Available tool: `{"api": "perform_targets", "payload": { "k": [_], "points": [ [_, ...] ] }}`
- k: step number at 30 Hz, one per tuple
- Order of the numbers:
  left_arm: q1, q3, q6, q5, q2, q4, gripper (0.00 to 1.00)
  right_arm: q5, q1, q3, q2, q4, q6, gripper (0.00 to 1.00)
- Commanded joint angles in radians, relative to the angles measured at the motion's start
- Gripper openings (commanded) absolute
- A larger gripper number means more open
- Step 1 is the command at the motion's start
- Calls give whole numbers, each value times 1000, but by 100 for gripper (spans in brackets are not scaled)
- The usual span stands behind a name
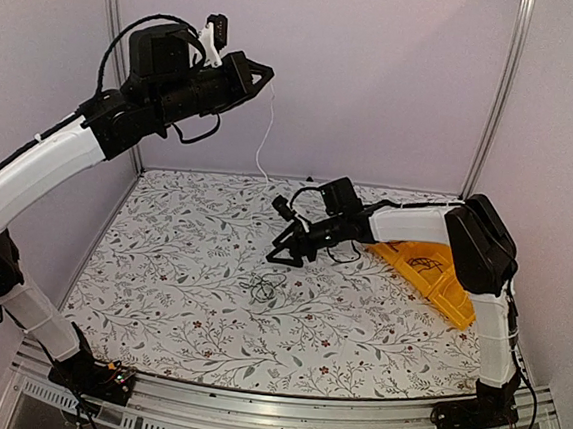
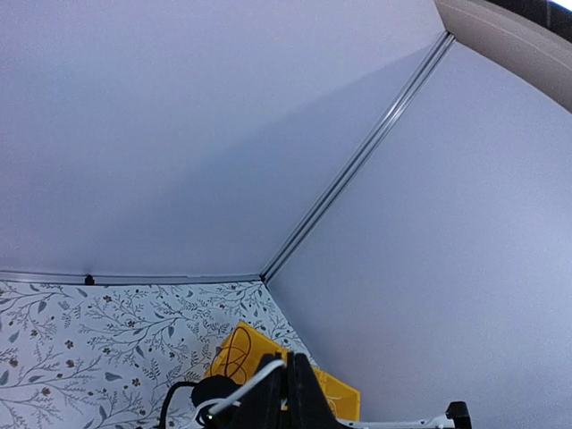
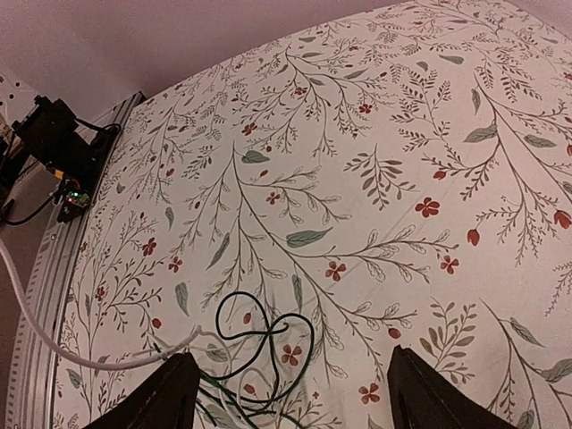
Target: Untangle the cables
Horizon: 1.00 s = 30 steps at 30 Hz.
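The cables (image 1: 263, 289) lie as a small loose tangle on the flowered surface (image 1: 159, 294). They are judged light, limp and easily snagged. The right pincer (image 3: 290, 375) is held open just above them, and one outer loop is best taken. The left pincer (image 1: 262, 74) is closed on a white cable (image 1: 265, 132), raised high.

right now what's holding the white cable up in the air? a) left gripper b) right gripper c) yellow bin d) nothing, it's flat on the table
A: the white cable hangs from the shut left gripper, raised high; the right gripper is open and empty.
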<state>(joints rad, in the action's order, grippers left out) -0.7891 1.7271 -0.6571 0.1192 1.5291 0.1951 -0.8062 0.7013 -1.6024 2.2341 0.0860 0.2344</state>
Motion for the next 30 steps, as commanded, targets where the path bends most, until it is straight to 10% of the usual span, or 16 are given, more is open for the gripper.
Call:
{"api": "perform_targets", "payload": {
  "k": [1,9,23,30],
  "points": [
    [-11,26,12,18,-27,-10,0,14,-43,53,-24,23,47,76],
    [-10,3,14,17,-30,-39,0,38,-80,217,-142,-41,125,80],
    [-11,74,22,14,-8,22,0,59,66,34,0,-178,-92,83],
    [-13,155,7,6,10,70,0,164,112,0,111,-247,-288,67]
  ]
}}
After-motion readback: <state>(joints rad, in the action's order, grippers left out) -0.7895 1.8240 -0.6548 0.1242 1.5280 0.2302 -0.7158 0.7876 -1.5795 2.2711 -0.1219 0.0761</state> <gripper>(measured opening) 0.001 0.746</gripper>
